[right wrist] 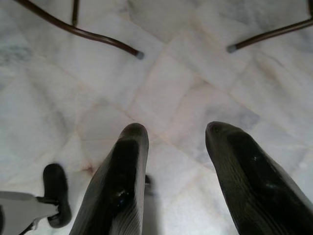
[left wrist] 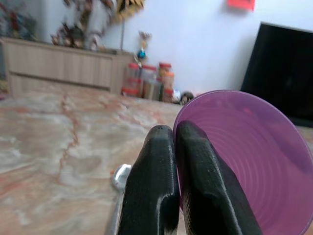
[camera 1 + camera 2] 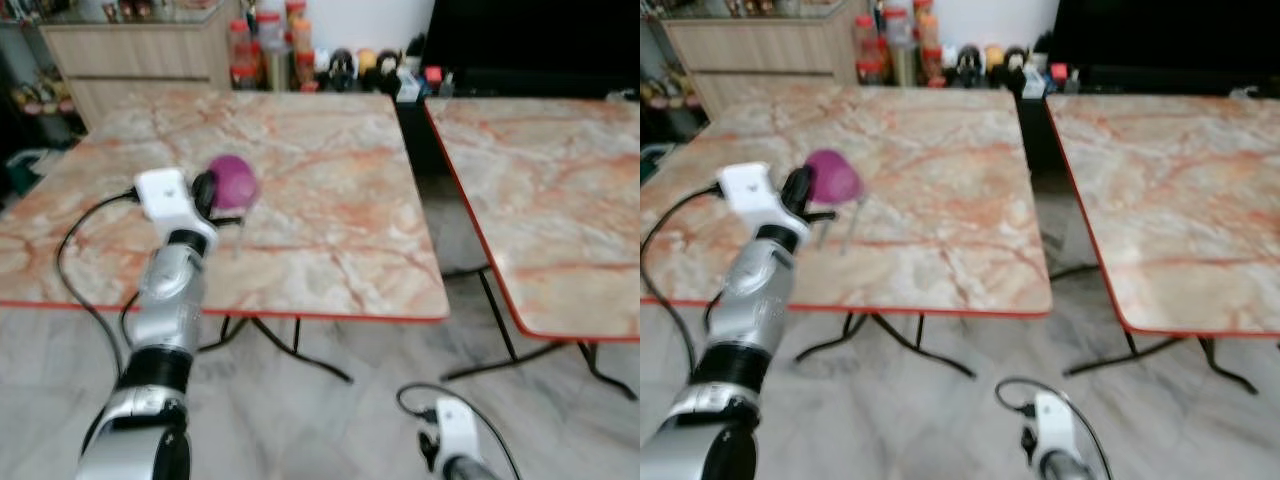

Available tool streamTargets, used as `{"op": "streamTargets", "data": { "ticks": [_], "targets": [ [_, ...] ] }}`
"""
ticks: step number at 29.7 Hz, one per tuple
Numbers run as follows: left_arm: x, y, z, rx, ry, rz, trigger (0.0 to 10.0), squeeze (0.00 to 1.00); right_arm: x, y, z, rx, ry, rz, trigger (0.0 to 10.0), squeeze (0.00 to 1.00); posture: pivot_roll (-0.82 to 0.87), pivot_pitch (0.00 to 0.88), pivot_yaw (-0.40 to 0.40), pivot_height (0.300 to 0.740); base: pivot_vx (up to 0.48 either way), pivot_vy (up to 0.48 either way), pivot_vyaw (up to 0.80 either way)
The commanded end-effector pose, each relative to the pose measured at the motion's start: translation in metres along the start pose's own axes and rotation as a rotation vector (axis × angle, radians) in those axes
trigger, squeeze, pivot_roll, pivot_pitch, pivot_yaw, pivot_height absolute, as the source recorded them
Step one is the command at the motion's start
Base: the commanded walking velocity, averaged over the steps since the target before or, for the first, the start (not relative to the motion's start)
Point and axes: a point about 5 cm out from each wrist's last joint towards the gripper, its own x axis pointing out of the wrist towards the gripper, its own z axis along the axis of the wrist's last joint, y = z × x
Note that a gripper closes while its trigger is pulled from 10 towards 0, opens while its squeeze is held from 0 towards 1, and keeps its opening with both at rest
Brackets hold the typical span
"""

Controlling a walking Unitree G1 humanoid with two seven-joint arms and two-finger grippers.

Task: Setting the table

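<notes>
Two marble surfaces (image 3: 330,180) stand side by side. Over the nearer one, the left tool (image 2: 177,196) pinches the rim of a purple cup (image 3: 232,181), beside a spoon (image 2: 120,177) lying there. Down by the floor (image 1: 161,98) hangs the right tool (image 1: 193,171), its fingers spread apart.

- No legible text, label, brand or number anywhere I look.
- Jars (image 3: 270,45) behind the desk (image 3: 330,200): labels too blurred to read.
- Red sign (image 2: 240,4) on the wall: no readable characters.
</notes>
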Motion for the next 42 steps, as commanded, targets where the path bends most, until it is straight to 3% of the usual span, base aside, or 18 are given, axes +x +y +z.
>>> {"op": "streamTargets", "data": {
  "ticks": [1, 3, 6, 17, 22, 42],
  "targets": [
    [-0.003, -0.006, 0.002, 0.005, -0.051, 0.0, 10.0, 0.0, 0.0, -0.007, 0.003, -0.008, -0.014, -0.018, 10.0, 0.0, -0.04, 0.0, -0.011, 0.74, 0.24, -0.375, 0.0],
    [-0.006, -0.006, 0.001, 0.014, -0.063, 0.009, 10.0, 0.0, 0.0, -0.007, 0.004, -0.007, -0.019, -0.017, 10.0, 0.0, -0.04, 0.0, -0.012, 0.74, 0.24, -0.377, 0.0],
    [-0.01, -0.015, 0.0, 0.092, -0.088, -0.033, 10.0, 0.0, 0.001, -0.007, 0.01, 0.002, -0.047, -0.015, 10.0, 0.0, -0.03, 0.0, -0.024, 0.74, 0.16, -0.375, 0.0],
    [-0.014, -0.022, -0.014, 0.11, -0.071, -0.049, 10.0, 0.0, 0.001, -0.005, 0.015, 0.017, -0.065, -0.013, 10.0, 0.0, -0.04, 0.0, -0.019, 0.74, 0.153, -0.374, 0.0],
    [-0.017, -0.014, -0.018, 0.116, -0.066, -0.034, 10.0, 0.0, 0.001, -0.004, 0.012, 0.019, -0.059, -0.012, 10.0, 0.0, -0.04, 0.0, -0.024, 0.74, 0.144, -0.376, 0.0],
    [-0.011, -0.018, -0.014, 0.126, -0.088, -0.06, 10.0, 0.0, 0.001, -0.004, 0.009, 0.024, -0.043, -0.014, 10.0, 0.0, -0.04, 0.0, -0.018, 0.74, 0.144, -0.369, 0.0]
  ]
}}
